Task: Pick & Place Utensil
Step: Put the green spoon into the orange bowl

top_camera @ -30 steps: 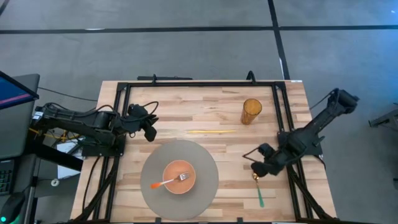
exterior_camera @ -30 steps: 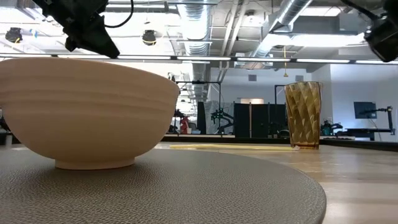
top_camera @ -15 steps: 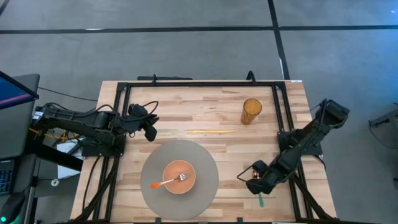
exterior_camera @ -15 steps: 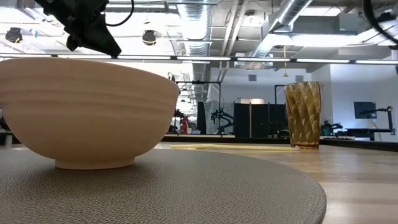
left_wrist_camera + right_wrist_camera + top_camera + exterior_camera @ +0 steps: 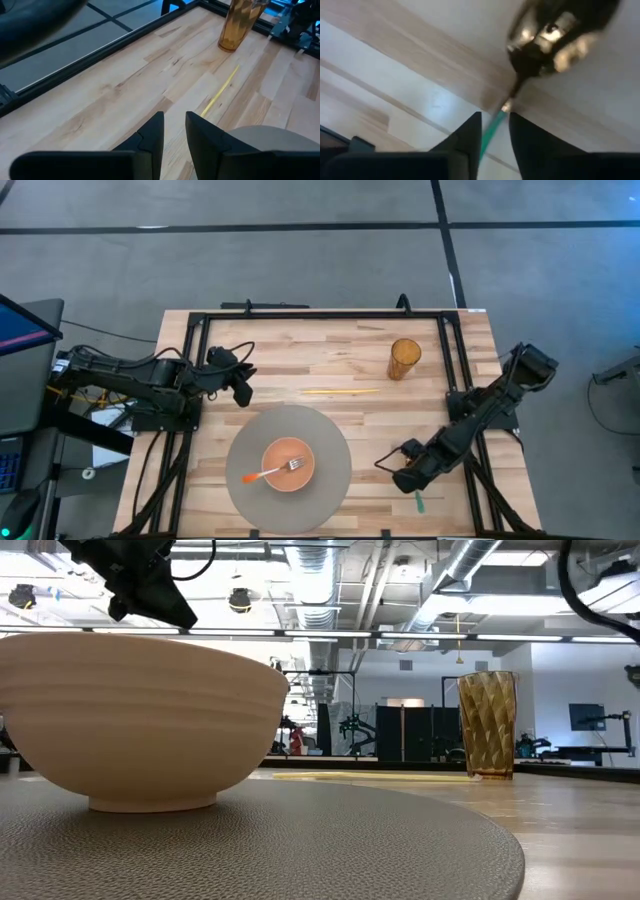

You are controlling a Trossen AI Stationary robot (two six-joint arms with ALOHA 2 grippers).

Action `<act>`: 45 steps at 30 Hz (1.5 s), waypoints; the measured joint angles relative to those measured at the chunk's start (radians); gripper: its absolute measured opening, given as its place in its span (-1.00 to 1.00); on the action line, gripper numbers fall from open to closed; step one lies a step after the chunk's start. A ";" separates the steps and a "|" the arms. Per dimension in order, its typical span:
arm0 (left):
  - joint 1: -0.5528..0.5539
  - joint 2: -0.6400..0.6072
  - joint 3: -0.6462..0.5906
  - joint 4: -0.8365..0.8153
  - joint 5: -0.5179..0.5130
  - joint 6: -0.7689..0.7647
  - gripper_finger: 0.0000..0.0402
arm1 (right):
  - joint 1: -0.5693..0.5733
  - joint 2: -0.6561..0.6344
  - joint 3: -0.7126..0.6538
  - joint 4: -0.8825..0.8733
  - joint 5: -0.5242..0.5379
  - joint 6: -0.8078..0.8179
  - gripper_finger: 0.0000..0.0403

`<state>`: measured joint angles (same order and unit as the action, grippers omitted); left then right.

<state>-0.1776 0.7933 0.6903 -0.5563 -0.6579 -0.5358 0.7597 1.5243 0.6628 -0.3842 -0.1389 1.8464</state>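
A spoon with a coppery bowl and a green handle lies near the table's near right corner. In the high view only the green handle end shows past my right gripper, which is low over the spoon. In the right wrist view my right gripper stands with its fingers close together, the handle between them. My left gripper, slightly open, waits above the table's left side, beyond the grey mat. An orange-handled fork rests in the bowl on that mat. My right gripper has the spoon's green handle between its two fingers, close to where it meets the metal neck. The fingers come slanting down from the table's right side. The handle's free end lies on the table.
An amber glass stands toward the far right. A thin yellow stick lies beyond the mat. A black frame runs along the table's far and side edges. Bare wood lies between the mat and the right arm.
My right gripper has moved toward the table's near edge and a little to the left, dropping onto the spoon. The coppery bowl, in view before, is now covered by the gripper in the high view. The green handle end has stayed in place.
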 joint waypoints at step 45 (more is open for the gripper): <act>0.000 0.000 0.000 0.035 0.000 0.000 -0.60 | -0.388 -0.178 0.217 0.032 0.017 -0.984 -1.00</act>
<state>-0.1776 0.7933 0.6903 -0.5217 -0.6579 -0.5358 0.3718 1.3465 0.8801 -0.3520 -0.1223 0.8620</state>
